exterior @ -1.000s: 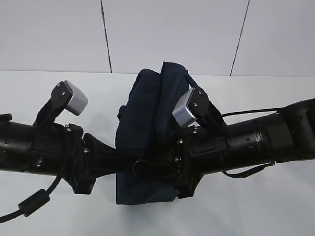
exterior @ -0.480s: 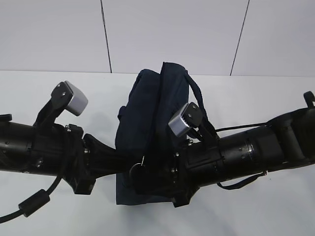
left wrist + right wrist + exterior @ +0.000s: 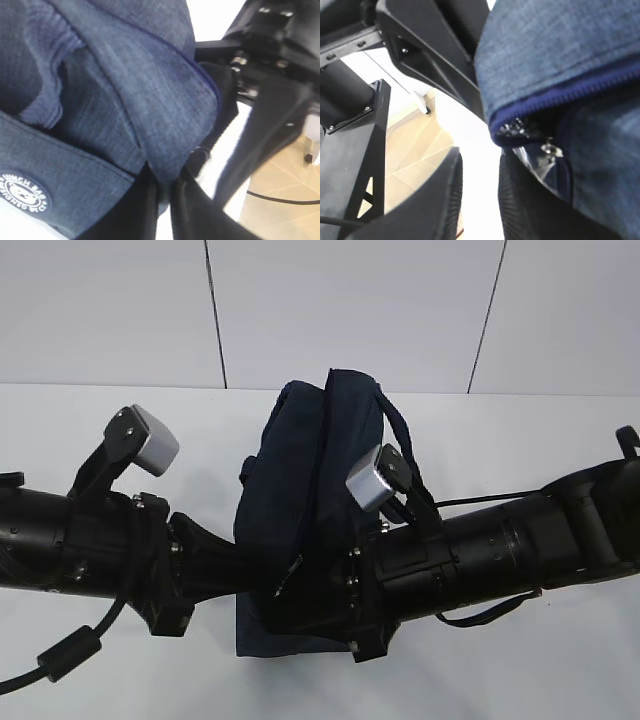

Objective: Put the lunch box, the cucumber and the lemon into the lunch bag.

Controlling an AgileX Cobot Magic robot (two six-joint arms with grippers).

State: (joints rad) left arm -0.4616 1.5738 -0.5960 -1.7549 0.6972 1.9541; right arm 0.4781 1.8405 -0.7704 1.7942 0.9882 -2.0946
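The lunch bag (image 3: 300,490) stands in the middle of the table (image 3: 520,660). It is soft cloth and folds easily, so it is better to hold it at the zipper edge. The left gripper (image 3: 162,192) pinches a fold of cloth. The right gripper (image 3: 480,192) has its jaws apart and holds nothing.

Lighting even and bright, diffuse from above, with faint soft shadows on the white tabletop (image 3: 520,670); exterior view sharp; both wrist views soft-focused at close range, their backgrounds overexposed, dark arm housings lacking detail, navy lunch bag (image 3: 150,90) weave slightly blurred.
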